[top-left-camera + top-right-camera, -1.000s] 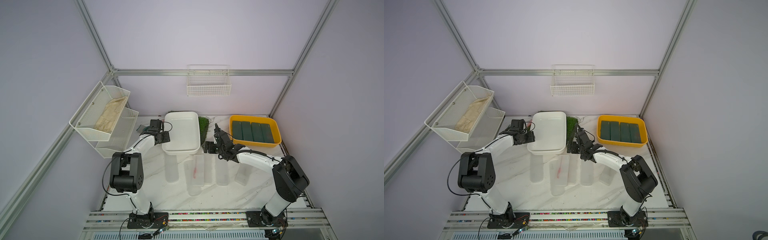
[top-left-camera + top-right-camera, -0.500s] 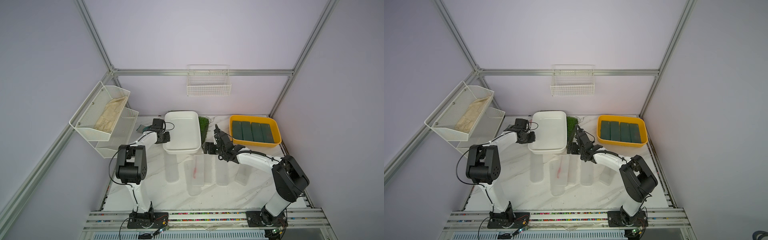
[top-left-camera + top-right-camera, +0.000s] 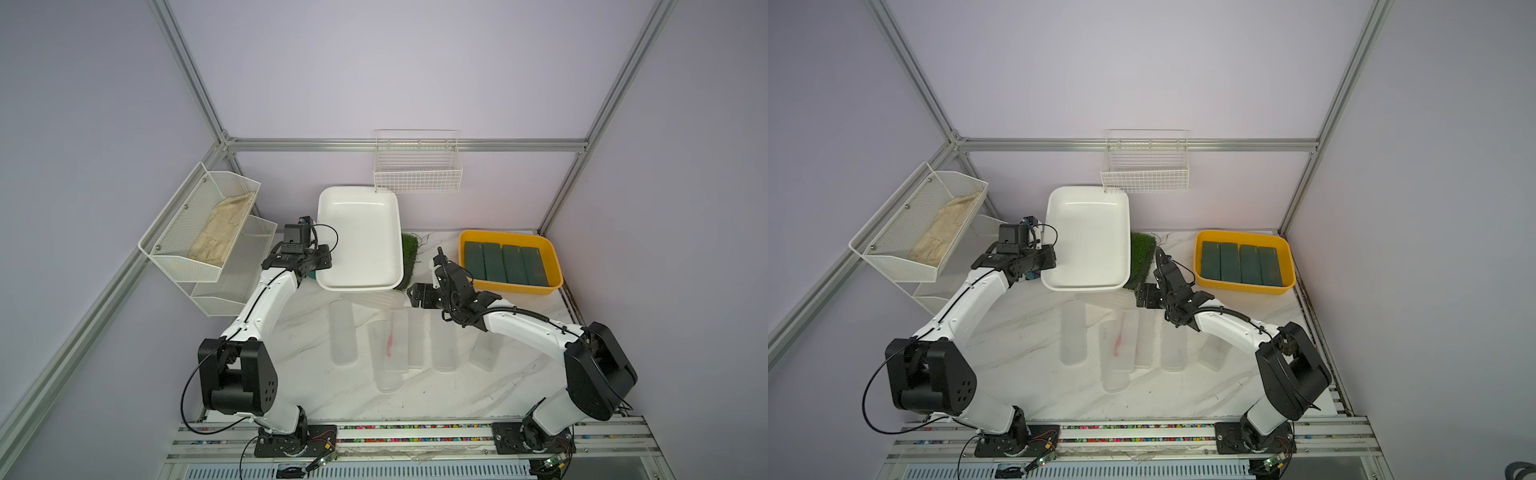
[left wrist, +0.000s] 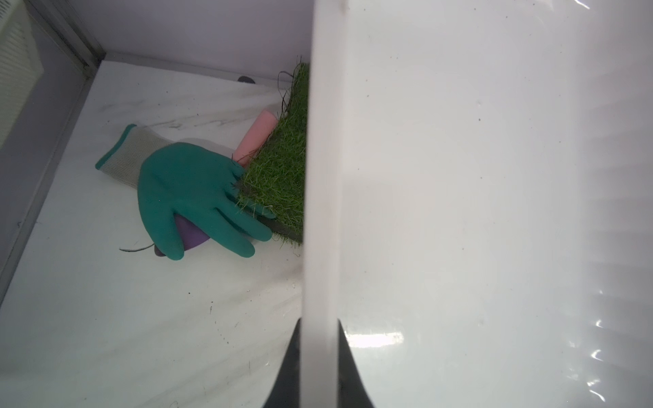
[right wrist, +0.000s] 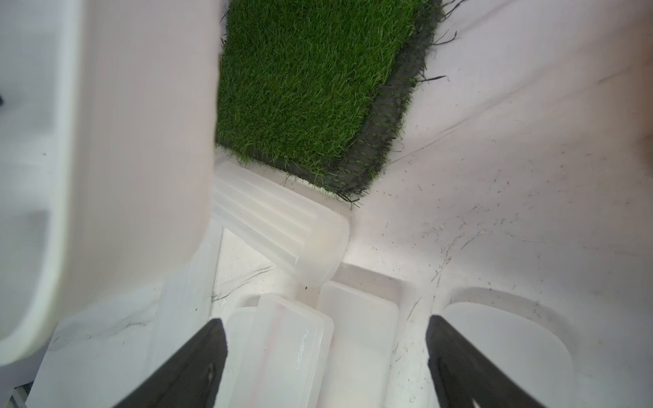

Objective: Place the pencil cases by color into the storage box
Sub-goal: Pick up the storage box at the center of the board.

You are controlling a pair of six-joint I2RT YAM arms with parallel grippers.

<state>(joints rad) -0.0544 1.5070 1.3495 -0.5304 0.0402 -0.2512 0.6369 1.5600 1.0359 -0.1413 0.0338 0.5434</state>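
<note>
The left jaws pinch the rim of the white storage box (image 4: 319,176), seemingly raised off the counter (image 3: 457,395). The right jaws gape wide, empty, above frosted pencil cases (image 5: 282,353).

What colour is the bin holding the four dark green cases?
The bin is yellow, clearest in a top view.
</note>
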